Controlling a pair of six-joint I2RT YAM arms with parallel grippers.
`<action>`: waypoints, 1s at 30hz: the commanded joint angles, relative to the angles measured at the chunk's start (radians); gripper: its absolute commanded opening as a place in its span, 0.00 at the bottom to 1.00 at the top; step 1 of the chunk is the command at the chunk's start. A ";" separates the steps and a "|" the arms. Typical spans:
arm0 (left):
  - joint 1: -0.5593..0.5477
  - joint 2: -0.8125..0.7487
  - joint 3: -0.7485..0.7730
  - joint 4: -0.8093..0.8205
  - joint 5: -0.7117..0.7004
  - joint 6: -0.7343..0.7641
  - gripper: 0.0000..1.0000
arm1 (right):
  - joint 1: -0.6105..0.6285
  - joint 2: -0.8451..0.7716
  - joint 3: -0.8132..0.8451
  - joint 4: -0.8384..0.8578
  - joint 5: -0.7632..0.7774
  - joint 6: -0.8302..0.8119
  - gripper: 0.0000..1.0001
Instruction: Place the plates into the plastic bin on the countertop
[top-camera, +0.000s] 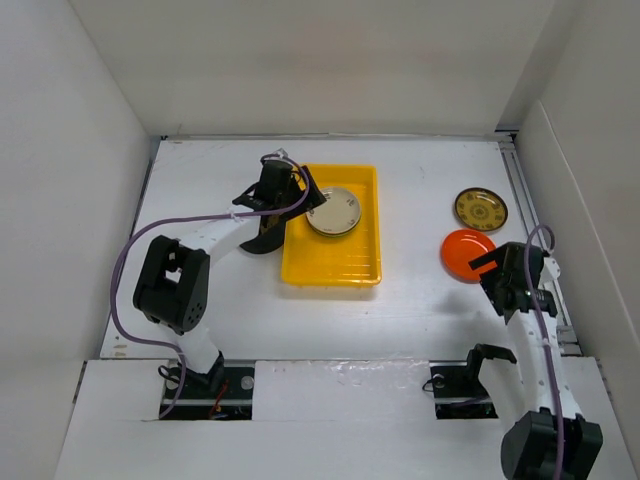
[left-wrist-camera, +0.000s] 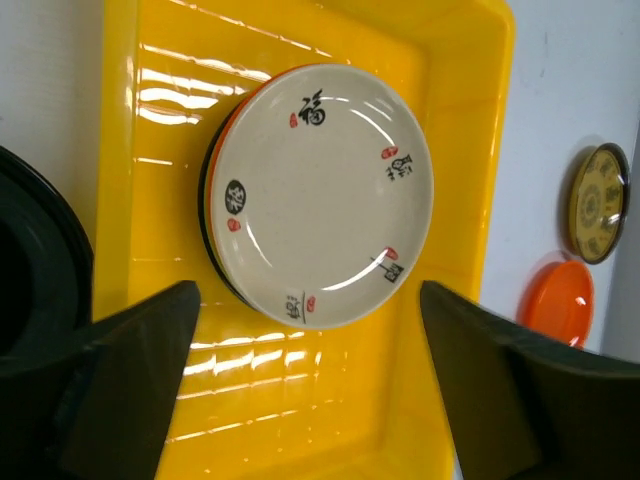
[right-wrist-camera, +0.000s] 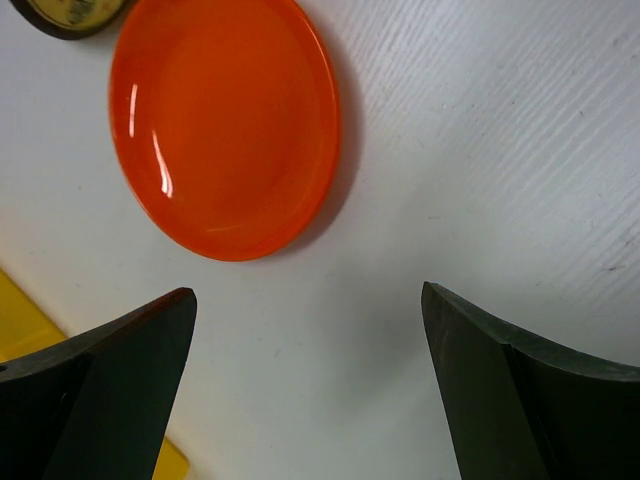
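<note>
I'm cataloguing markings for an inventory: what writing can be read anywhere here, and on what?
"福": black brushwork on the beige plate, lying uppermost in the yellow bin.
Other brush marks and red stamps round that plate's rim: too small and stylised to read.
On the gold-patterned plate: ornament only, nothing legible.
On the orange plate: none.

Bright, even overhead light. White glare streaks the floor of the yellow bin (left-wrist-camera: 330, 400) and the orange plate (right-wrist-camera: 220, 130), which casts a soft shadow on the tabletop (right-wrist-camera: 500, 150).
</note>
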 joint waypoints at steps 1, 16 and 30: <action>-0.003 -0.062 0.028 0.030 0.008 0.001 0.97 | -0.015 0.014 -0.030 0.085 -0.041 0.023 1.00; -0.013 -0.255 0.039 -0.012 0.000 0.076 1.00 | -0.140 0.358 -0.073 0.344 -0.137 0.003 0.93; 0.024 -0.268 0.048 -0.012 0.031 0.067 1.00 | -0.161 0.548 -0.042 0.406 -0.145 -0.006 0.47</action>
